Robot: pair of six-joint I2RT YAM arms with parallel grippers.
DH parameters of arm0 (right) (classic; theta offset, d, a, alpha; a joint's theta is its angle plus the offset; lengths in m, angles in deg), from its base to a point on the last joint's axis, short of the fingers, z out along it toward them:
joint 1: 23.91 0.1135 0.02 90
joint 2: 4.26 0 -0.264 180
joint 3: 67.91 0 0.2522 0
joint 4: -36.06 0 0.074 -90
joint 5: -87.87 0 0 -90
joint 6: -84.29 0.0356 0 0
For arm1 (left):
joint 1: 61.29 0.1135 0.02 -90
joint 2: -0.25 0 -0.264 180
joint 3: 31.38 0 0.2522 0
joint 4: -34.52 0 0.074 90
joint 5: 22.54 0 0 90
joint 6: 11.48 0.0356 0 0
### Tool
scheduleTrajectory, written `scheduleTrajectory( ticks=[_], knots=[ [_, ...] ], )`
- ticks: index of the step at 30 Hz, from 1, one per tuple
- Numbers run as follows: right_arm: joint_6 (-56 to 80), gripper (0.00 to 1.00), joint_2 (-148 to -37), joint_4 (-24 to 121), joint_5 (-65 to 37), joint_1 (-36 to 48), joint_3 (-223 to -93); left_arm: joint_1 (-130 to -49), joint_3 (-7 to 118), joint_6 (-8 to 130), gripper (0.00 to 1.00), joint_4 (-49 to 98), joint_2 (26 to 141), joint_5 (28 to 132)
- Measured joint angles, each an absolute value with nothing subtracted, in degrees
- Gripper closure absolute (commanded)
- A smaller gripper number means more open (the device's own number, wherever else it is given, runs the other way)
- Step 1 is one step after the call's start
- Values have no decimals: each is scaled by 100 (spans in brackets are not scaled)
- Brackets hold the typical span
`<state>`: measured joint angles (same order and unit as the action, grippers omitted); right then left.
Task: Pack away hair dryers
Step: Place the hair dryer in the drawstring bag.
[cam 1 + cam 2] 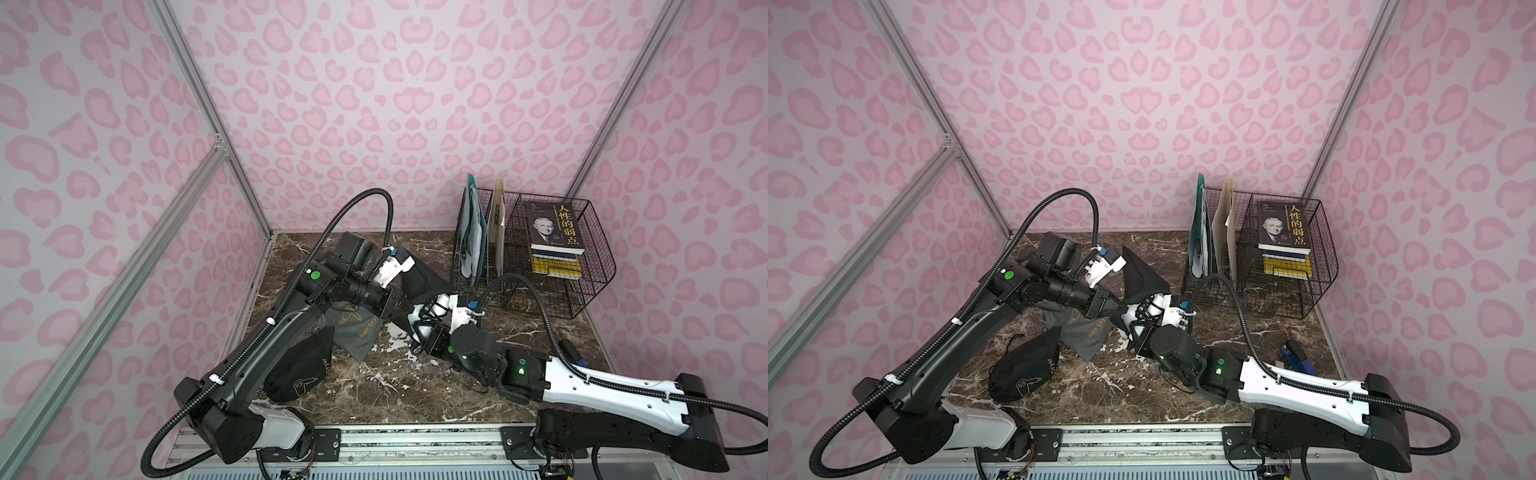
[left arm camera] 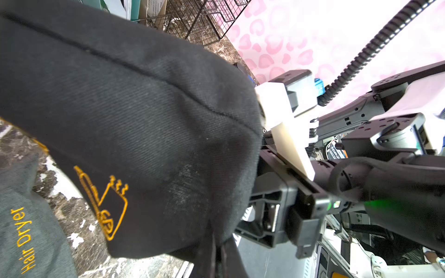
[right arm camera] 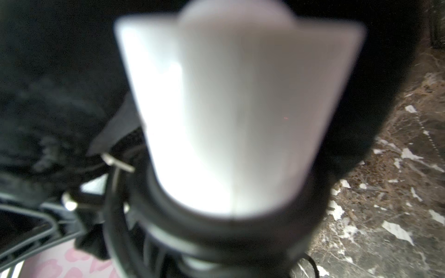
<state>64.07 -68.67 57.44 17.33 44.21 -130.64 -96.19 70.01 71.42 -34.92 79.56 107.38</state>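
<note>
A white hair dryer [image 1: 437, 306] with black cord wound round its handle is held by my right gripper [image 1: 422, 322], which is shut on it. In the right wrist view the white hair dryer [image 3: 240, 108] fills the frame, blurred, its nose pointing into a black pouch [image 3: 48, 72]. My left gripper [image 1: 404, 304] is shut on the edge of that black pouch [image 1: 424, 276] and holds it up off the table. In the left wrist view the black pouch [image 2: 144, 120] hangs from my fingertips [image 2: 212, 252]. The other hair dryers are out of view.
A grey pouch [image 1: 357, 328] printed "Hair Dryer" lies flat under the left arm. A bulging black pouch [image 1: 299, 370] sits at the front left. A wire basket [image 1: 590, 286] with books and folders stands at the back right. A blue object [image 1: 1298, 357] lies beside the right arm.
</note>
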Motion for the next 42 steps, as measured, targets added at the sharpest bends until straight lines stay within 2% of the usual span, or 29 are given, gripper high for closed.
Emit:
scheduleTrajectory(
  ticks=[5, 11, 15, 20, 31, 37, 42],
  knots=[
    [6339, 100, -7315, 6068, 1720, 4395, -13405, -9617, 6887, 7099, 99, -3485, 7921, 10865],
    [6313, 98, -7323, 6105, 1619, 4281, -13287, -9612, 6621, 7062, 99, -3450, 7741, 10904],
    [6302, 87, -7138, 5987, 1337, 4074, -13112, -9591, 6520, 7059, 99, -3240, 7660, 10961],
    [6195, 82, -7212, 6234, 1023, 3934, -13265, -9593, 6332, 6891, 99, -3098, 7746, 11123],
    [5858, 71, -7684, 6636, 588, 3848, -13814, -9593, 7016, 6804, 99, -3284, 8401, 11317],
    [5744, 55, -7688, 6741, 400, 3783, -13897, -9591, 7207, 6766, 99, -3358, 8495, 11394],
    [5561, 52, -7691, 6975, 201, 3752, -14041, -9593, 7338, 6769, 99, -3354, 8533, 11418]
  ],
)
